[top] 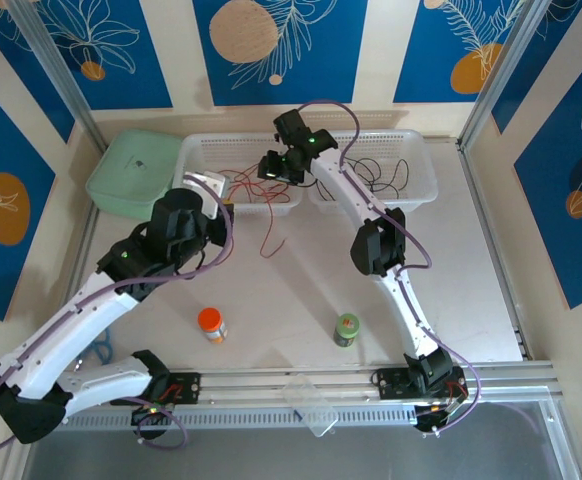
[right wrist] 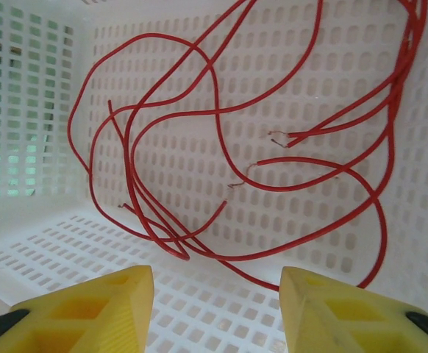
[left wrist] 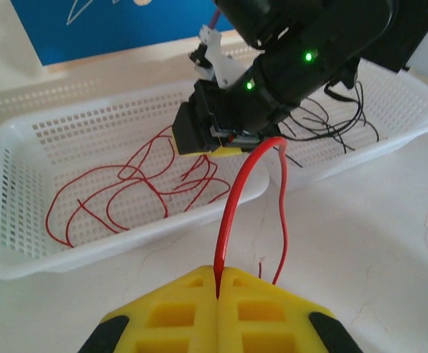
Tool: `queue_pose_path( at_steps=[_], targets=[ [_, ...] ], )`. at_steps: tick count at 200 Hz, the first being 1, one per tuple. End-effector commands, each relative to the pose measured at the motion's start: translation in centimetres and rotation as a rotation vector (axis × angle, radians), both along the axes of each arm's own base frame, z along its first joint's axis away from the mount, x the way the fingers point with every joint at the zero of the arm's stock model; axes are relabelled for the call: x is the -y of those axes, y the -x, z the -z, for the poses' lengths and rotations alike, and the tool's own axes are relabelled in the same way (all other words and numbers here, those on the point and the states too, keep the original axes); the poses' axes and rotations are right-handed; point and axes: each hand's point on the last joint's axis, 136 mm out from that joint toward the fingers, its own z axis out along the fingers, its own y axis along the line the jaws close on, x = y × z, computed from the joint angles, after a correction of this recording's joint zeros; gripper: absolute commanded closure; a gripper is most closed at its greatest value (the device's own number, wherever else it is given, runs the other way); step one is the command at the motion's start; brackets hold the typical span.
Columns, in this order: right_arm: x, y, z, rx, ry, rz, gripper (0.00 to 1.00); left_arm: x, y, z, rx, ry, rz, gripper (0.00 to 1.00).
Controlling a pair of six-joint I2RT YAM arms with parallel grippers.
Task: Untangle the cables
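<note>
In the left wrist view my left gripper (left wrist: pixel 219 283) is shut on one red cable (left wrist: pixel 232 213), which arcs up from the yellow fingertips, bends over and drops to the table. From above, this gripper (top: pixel 216 195) sits at the near rim of the left white basket (top: pixel 196 150). Several loose red cables (right wrist: pixel 221 110) lie tangled in that basket. My right gripper (right wrist: pixel 218 294) hangs well above its mesh floor, open, with nothing between the fingers. The top view puts it (top: pixel 276 168) over the basket's right half. Black cables (top: pixel 381 172) lie in the right basket (top: pixel 421 190).
A pale green lidded tub (top: pixel 136 175) stands left of the baskets. An orange-capped bottle (top: pixel 212 324) and a green bottle (top: pixel 347 329) stand on the table near the front. A clear plastic piece (top: pixel 311 400) lies on the front rail. Blue scissors handles poke out by the left arm.
</note>
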Motion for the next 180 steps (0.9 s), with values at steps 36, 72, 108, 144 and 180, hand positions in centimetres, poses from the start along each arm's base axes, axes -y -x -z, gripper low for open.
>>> queue_pose_path(
  at_steps=[36, 72, 108, 144, 180],
  targets=[
    [2.2, 2.4, -8.9, 0.149, 0.03, -0.003, 0.5, -0.4, -0.6, -6.3, 0.151, 0.03, -0.014, 1.0],
    [4.4, 5.1, -12.6, 0.241, 0.074, 0.022, 0.49, -0.7, -1.0, -9.8, 0.23, 0.037, -0.033, 1.0],
    [9.8, 7.6, -14.2, 0.302, 0.102, 0.127, 0.49, -1.3, -1.9, -12.4, 0.302, 0.001, -0.077, 1.0],
    [16.1, 11.2, -14.9, 0.327, 0.083, 0.233, 0.5, -2.1, -3.8, -14.1, 0.353, -0.091, -0.147, 1.0],
    [20.4, 15.7, -15.4, 0.36, 0.082, 0.293, 0.51, -2.4, -7.1, -14.1, 0.34, -0.129, -0.185, 1.0]
  ],
)
